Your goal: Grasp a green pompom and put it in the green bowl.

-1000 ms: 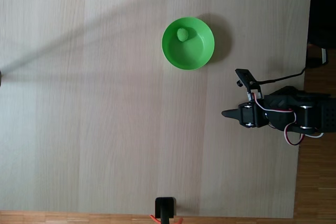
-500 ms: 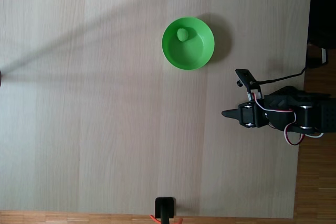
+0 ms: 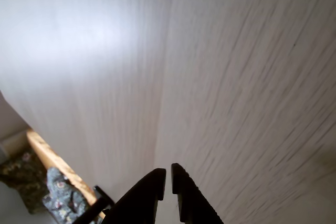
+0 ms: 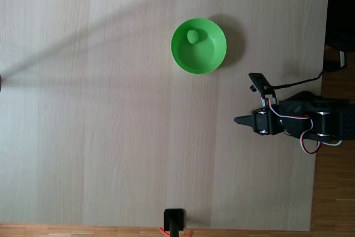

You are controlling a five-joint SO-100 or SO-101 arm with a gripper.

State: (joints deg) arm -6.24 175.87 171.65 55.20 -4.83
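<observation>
In the fixed view the green pompom lies inside the green bowl, toward its upper left wall. The bowl stands on the pale wooden table at upper centre. My gripper is folded back at the table's right side, well below and to the right of the bowl, its tip pointing left. The wrist view has the two dark fingers rising from the bottom edge, almost touching at the tips with nothing between them; my gripper is shut over bare wood.
The arm's black base with red and white wires sits at the table's right edge. A small black clamp stands at the bottom edge. In the wrist view the table edge runs at lower left, with patterned fabric below it.
</observation>
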